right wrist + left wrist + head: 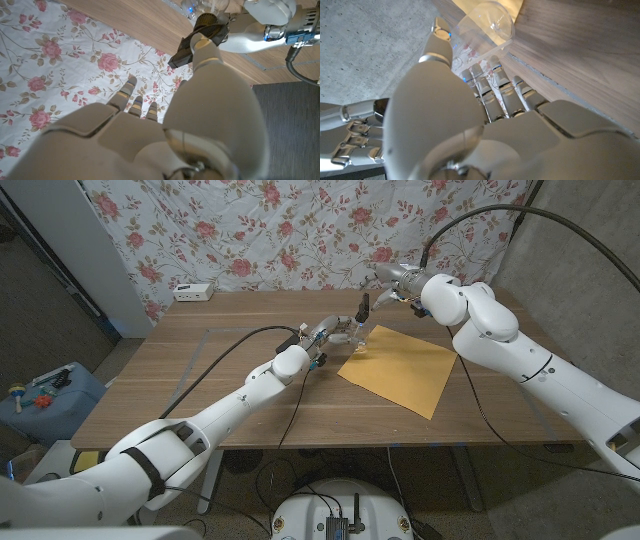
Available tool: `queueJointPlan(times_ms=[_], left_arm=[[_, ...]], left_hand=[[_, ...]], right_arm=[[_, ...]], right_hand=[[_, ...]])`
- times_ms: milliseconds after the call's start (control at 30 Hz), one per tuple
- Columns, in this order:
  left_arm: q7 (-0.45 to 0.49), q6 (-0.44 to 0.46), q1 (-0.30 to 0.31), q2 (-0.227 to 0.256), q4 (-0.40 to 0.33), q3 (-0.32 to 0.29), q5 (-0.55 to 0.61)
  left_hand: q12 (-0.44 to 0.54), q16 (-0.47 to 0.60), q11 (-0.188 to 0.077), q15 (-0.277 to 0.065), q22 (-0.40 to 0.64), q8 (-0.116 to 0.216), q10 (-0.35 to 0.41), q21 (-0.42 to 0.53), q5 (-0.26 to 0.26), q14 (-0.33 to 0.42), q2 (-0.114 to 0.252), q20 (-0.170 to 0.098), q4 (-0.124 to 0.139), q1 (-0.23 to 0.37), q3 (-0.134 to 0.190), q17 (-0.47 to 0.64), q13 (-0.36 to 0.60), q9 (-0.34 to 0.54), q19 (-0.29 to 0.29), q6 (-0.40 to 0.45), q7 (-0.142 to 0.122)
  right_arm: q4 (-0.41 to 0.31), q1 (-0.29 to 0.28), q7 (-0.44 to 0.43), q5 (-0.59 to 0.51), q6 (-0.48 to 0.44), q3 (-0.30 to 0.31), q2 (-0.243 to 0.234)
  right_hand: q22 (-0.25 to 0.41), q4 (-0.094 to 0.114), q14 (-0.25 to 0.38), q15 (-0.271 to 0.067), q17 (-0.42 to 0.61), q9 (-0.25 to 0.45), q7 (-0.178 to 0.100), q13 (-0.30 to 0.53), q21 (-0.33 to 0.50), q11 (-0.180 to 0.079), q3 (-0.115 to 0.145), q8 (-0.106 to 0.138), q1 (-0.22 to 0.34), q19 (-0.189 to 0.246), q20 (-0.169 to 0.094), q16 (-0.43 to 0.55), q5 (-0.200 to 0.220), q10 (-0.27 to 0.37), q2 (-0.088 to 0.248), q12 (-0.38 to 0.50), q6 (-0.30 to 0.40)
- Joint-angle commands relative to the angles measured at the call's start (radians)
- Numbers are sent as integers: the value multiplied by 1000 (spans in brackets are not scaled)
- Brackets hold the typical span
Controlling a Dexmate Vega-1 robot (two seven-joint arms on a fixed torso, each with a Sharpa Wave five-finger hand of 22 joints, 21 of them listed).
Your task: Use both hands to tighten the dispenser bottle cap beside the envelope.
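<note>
Dispenser bottle (357, 332), clear plastic with a dark pump cap (364, 306), sits near the far middle of the wooden table (200, 380), just beside the far-left corner of the yellow envelope (400, 366). It looks tipped rather than standing straight, probably because the left hand (325, 335) has it by the body: in the left wrist view the fingers (492, 95) are wrapped around the clear wall (485, 27), which would brace the bottle against turning. The right hand (395, 280) comes in from the right, beyond the envelope's far edge, and the right wrist view shows its thumb (202, 45) close to the cap (200, 37) with the other fingers (127, 92) spread away, so it is not gripping yet. That suits a twist with one hand anchoring and the other turning.
</note>
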Motion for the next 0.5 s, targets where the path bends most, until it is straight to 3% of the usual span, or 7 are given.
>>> queueJointPlan(times_ms=[33,500], left_arm=[[5,-1,9,4,-9,-3,0],[7,1,15,12,-22,-7,0]], left_hand=[[11,7,-14,-68,3,6,94,-1,5,8,134,-1,98,-101,107,4,243,4,6,170,39],[11,7,-11,-67,3,6,94,-1,5,9,134,0,97,-102,107,4,243,4,6,170,41]], right_arm=[[16,44,25,22,-4,-44,-10],[34,59,27,30,-4,-61,-9]], right_hand=[[1,2,-10,4,4,4,-2,3,1,-3,4,6,12,-4,3,3,7,-8,-2,8,12],[1,7,-12,6,4,4,-2,3,3,-1,3,9,14,-2,1,6,8,-11,-5,10,20]])
